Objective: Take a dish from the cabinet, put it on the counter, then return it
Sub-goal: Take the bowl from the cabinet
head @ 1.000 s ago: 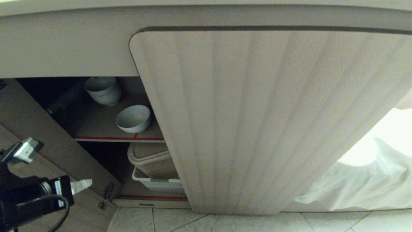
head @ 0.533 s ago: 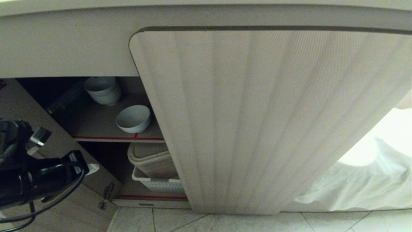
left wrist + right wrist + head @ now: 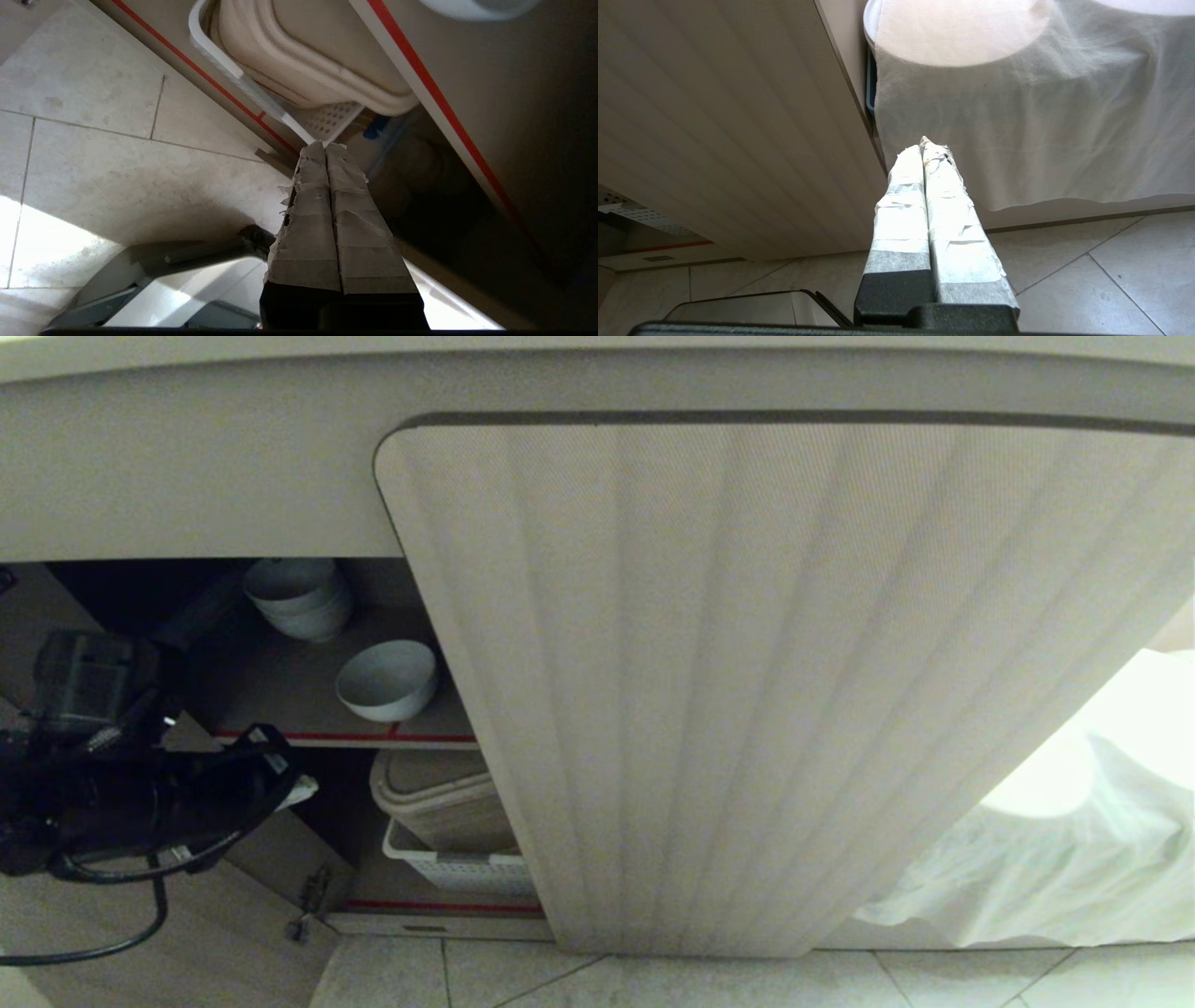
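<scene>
The dish, a small white bowl [image 3: 386, 679], sits on the cabinet's upper red-edged shelf [image 3: 345, 736], just left of the closed fluted door [image 3: 794, 691]. A stack of like bowls [image 3: 299, 595] stands deeper on that shelf. My left gripper [image 3: 301, 793] is shut and empty, below and left of the dish, in front of the lower compartment. In the left wrist view its taped fingertips [image 3: 325, 145] press together, and the dish [image 3: 472, 7] shows as a white rim beyond the shelf edge [image 3: 434, 93]. My right gripper [image 3: 923, 144] hangs shut and empty near the floor. The counter's top is out of view.
A beige lidded bin [image 3: 439, 793] sits in a white perforated basket [image 3: 457, 870] on the lower shelf. The opened left door [image 3: 233, 933] leans out at the lower left with its hinge [image 3: 313, 896]. A white cloth [image 3: 1055, 840] hangs at the right over the tiled floor [image 3: 653, 980].
My left arm has swung right toward the open compartment, with its wrist rolling. The gripper stays shut. The dish and the right arm have not moved.
</scene>
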Robot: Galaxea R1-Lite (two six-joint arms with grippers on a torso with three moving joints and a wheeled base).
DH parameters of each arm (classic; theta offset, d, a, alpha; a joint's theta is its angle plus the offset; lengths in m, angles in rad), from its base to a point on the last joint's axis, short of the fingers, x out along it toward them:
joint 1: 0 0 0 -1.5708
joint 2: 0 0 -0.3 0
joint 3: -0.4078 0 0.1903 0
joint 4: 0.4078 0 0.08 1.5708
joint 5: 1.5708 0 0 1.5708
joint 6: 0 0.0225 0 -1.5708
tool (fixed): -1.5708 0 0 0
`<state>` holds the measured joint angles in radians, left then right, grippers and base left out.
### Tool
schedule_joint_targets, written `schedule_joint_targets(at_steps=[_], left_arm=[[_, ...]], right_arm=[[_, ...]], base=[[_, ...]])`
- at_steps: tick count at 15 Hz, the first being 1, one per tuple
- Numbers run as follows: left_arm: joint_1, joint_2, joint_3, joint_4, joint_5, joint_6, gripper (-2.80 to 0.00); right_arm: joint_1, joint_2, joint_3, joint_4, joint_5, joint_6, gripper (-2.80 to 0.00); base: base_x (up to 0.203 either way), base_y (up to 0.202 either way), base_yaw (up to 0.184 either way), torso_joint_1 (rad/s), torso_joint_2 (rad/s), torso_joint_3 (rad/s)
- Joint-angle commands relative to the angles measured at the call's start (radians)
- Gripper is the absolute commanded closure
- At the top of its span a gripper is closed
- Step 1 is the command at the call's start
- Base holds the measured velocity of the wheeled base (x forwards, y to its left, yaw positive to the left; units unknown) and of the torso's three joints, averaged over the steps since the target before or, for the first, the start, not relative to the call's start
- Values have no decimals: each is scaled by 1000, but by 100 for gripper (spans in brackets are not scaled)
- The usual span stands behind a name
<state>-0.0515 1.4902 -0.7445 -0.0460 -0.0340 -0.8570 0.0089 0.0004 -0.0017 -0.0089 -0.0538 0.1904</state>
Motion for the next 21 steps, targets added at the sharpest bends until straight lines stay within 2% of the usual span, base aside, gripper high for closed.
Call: schedule_joint_targets(at_steps=[1,3,6,11,16,17,21], left_arm=[[2,47,-34,0,1,-15,0],[2,72,-51,0,7,-24,0],[2,99,-93,0,14,-90,0],[2,127,-134,0,13,-135,0],[4,128,-138,0,11,-140,0],[4,128,-138,0,11,-140,-280],[4,119,-139,0,3,-139,-280]], right_arm=[[0,0,0,0,-1,1,0],[0,0,0,1,-1,1,0],[0,0,0,0,-1,1,0],[0,0,0,0,-1,1,0],[0,0,0,0,0,1,0],[0,0,0,0,0,1,0],[0,0,0,0,-1,1,0]], base=[[0,0,0,0,0,0],[0,0,0,0,0,0],[0,0,0,0,0,0],[0,0,0,0,0,0],[0,0,0,0,0,0],[0,0,0,0,0,0],[0,0,0,0,0,0]])
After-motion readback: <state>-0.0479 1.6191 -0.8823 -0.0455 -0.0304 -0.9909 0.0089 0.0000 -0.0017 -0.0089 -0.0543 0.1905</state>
